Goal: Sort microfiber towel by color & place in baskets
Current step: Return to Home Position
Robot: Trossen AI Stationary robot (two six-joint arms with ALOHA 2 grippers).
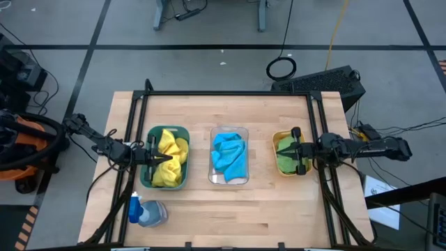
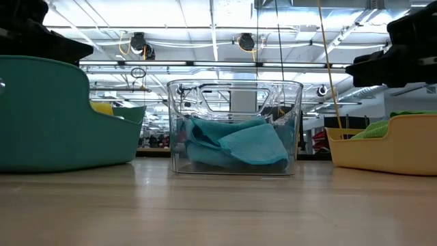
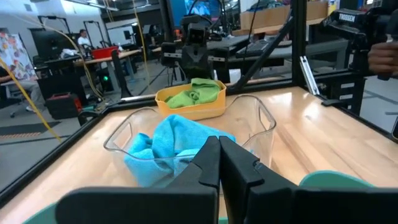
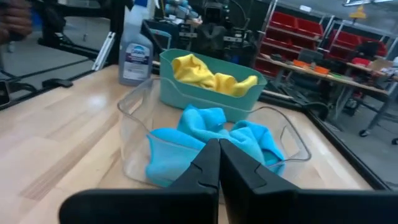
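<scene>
Three baskets stand in a row on the wooden table. The dark green basket (image 1: 145, 174) at the left holds a yellow towel (image 1: 173, 157). In the middle, the clear basket (image 1: 229, 130) holds a blue towel (image 1: 230, 157). The orange-yellow basket (image 1: 277, 143) at the right holds a green towel (image 1: 284, 159). My left gripper (image 1: 164, 159) hangs shut and level above the green basket and points toward the table's right. My right gripper (image 1: 284, 150) hangs shut and level above the orange-yellow basket and points toward the table's left. Nothing is between either pair of fingers (image 3: 219, 163) (image 4: 217, 163).
A blue-capped spray bottle (image 1: 146, 211) stands near the front left corner. Black frame rails (image 1: 324, 195) run along the table's left and right sides. Bare wood (image 1: 223, 111) lies behind the baskets and in front of them. A person's hand (image 3: 382, 56) shows beyond the table.
</scene>
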